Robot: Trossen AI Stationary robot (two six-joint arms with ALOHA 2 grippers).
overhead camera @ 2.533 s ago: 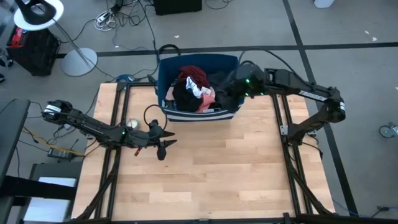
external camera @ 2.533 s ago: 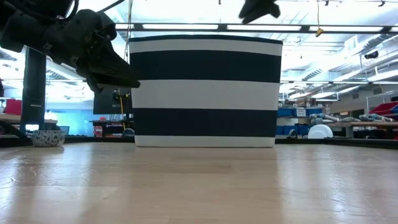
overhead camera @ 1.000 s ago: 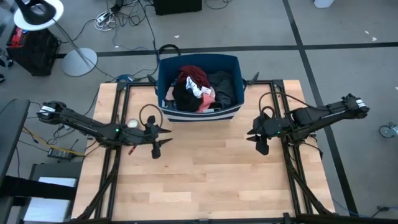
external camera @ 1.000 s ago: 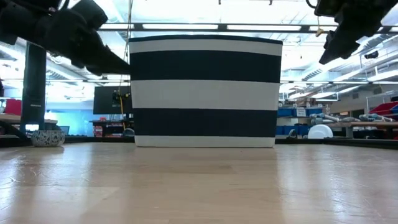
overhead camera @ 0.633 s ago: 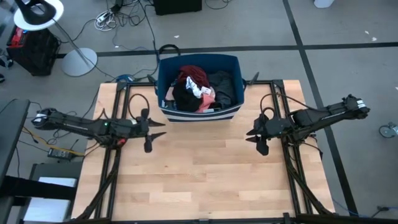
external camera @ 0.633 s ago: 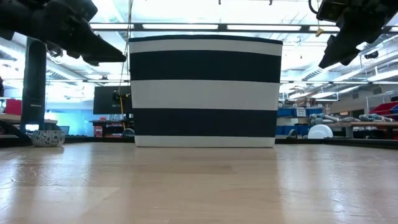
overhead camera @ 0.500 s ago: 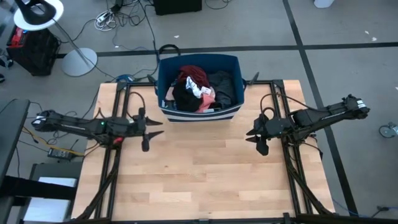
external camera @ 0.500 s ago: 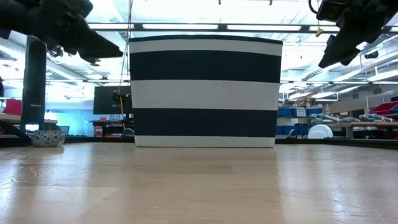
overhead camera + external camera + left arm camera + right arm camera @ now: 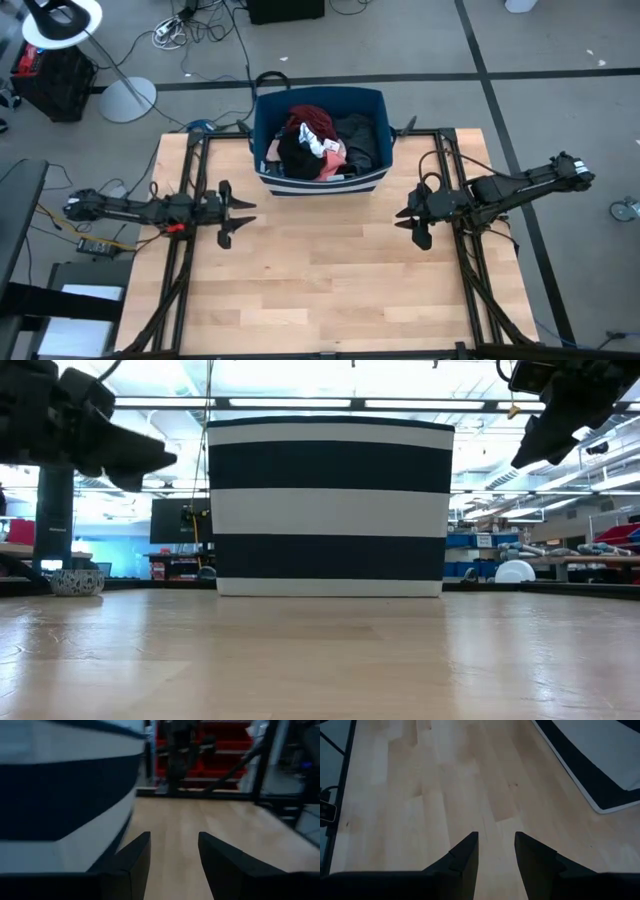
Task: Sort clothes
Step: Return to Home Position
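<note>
The clothes [image 9: 322,142] lie heaped inside a navy and white striped bin [image 9: 330,505] at the table's far edge: maroon, black, dark grey, pink and white pieces. My left gripper [image 9: 238,212] hovers open near the bin's near left corner. It points level toward the table's right, and the bin wall [image 9: 60,800] is beside it. My right gripper [image 9: 408,228] hangs open above the table, right of the bin, tipped down at bare wood. A corner of the bin [image 9: 600,760] shows in its wrist view. Nothing is between either pair of fingers.
The wooden table top [image 9: 330,290] stretches from the bin to the near edge. Black frame rails run along the left side [image 9: 182,270] and the right side [image 9: 472,280]. A small round bowl [image 9: 76,581] sits at the far left. A lamp stand and cables lie on the floor beyond.
My left gripper has drawn back toward the table's left edge and risen a little, levelling out as it went, still open. My right gripper has swung out to the right of the bin and come down. The clothes and the bin have not moved.
</note>
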